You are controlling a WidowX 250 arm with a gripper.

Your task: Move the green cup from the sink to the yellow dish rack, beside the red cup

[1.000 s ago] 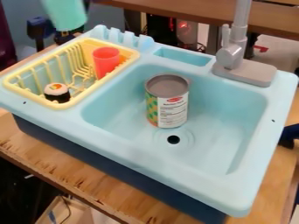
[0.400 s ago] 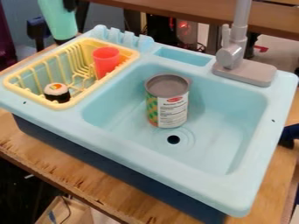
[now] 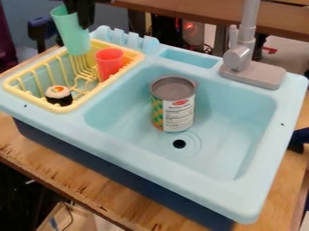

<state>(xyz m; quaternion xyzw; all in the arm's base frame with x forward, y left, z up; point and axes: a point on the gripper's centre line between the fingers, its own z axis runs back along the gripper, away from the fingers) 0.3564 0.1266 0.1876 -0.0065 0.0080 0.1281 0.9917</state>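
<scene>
At the upper left, the black gripper (image 3: 77, 10) is shut on the upper rim of a green cup (image 3: 72, 34). The cup is slightly tilted, with its bottom over the back part of the yellow dish rack (image 3: 43, 108); whether it touches the rack I cannot tell. To the right of it a red cup (image 3: 109, 65) stands in the rack. A toy sushi roll (image 3: 59, 95) lies in the rack's front left corner. A tin can (image 3: 174, 104) stands upright in the sink basin, behind the drain.
The light blue sink (image 3: 241, 198) rests on a wooden table (image 3: 66, 180). A grey faucet (image 3: 240, 58) rises at the back right. Knobbed slots (image 3: 127, 39) line the back edge behind the rack. A wooden shelf edge (image 3: 175, 13) runs behind.
The gripper has come into view from the top edge. The green cup has moved down and to the right, to over the rack's back part. The other things have stayed put.
</scene>
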